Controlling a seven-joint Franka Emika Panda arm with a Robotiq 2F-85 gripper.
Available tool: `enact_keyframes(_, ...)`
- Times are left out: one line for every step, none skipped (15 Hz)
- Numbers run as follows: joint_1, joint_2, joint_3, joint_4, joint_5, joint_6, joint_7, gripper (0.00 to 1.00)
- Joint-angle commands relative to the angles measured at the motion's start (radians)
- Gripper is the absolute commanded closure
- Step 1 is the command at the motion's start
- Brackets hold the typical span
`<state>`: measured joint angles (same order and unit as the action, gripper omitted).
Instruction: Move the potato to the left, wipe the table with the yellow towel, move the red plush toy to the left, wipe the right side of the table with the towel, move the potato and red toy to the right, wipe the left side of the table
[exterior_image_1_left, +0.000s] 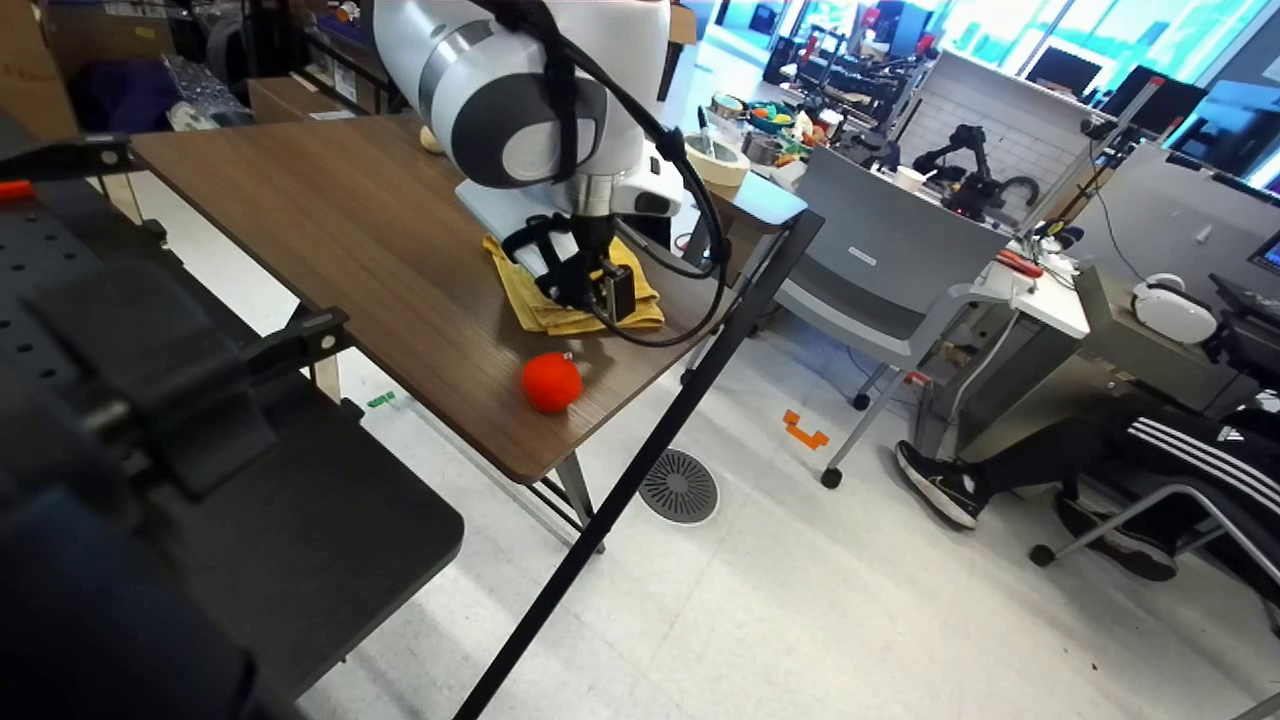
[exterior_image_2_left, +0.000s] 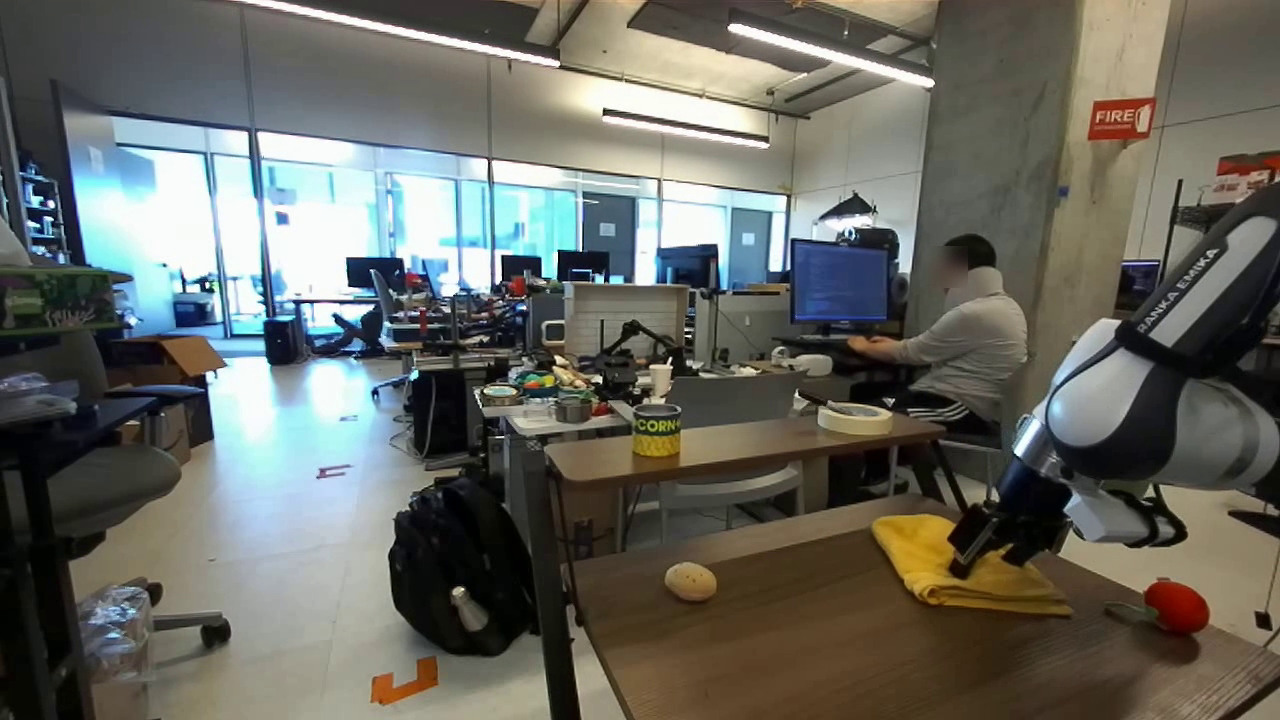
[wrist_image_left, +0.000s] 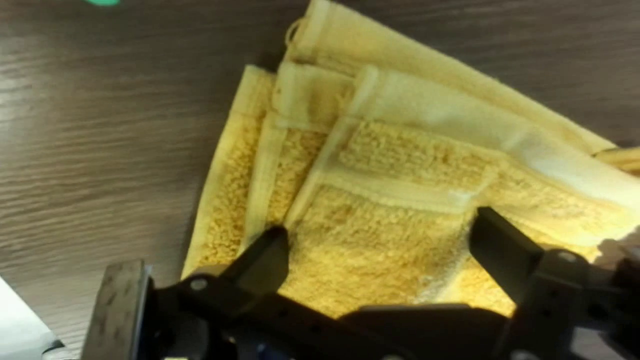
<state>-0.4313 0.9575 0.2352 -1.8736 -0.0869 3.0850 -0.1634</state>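
brown table (exterior_image_2_left: 800, 640); yellow towel (wrist_image_left: 390, 170) part-hidden by gripper (wrist_image_left: 380, 230)
jaws apart in wrist view; corn tin (exterior_image_2_left: 657, 434), well off towel, only in an exterior view; red toy (exterior_image_1_left: 550, 382) near towel

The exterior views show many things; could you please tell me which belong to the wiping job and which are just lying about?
For the job: yellow towel, potato, red plush toy, table.
Lying about: corn-labelled can, tape roll, black backpack.
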Motion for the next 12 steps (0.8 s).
enact_keyframes(0.050,0.007,0.007,0.020,0.028,0.039,0.001,0.00)
enact_keyframes(0.075,0.009,-0.003,0.035,0.027,0.048,0.010,0.00)
enact_keyframes(0.095,0.005,-0.011,0.041,0.027,0.056,0.018,0.00)
enact_keyframes(0.115,0.006,-0.022,0.058,0.029,0.053,0.029,0.00)
enact_keyframes(0.138,0.005,-0.042,0.070,0.031,0.054,0.043,0.00)
enact_keyframes(0.149,0.012,-0.057,0.087,0.035,0.042,0.053,0.00)
enact_keyframes(0.156,0.025,-0.070,0.106,0.039,0.032,0.063,0.00)
enact_keyframes(0.158,0.038,-0.086,0.118,0.045,0.026,0.069,0.00)
enact_keyframes(0.157,0.048,-0.097,0.127,0.051,0.022,0.073,0.00)
enact_keyframes(0.144,0.062,-0.104,0.134,0.055,0.019,0.075,0.00)
enact_keyframes(0.116,0.077,-0.090,0.141,0.060,0.002,0.068,0.00)
enact_keyframes(0.101,0.089,-0.089,0.146,0.064,-0.004,0.064,0.00)
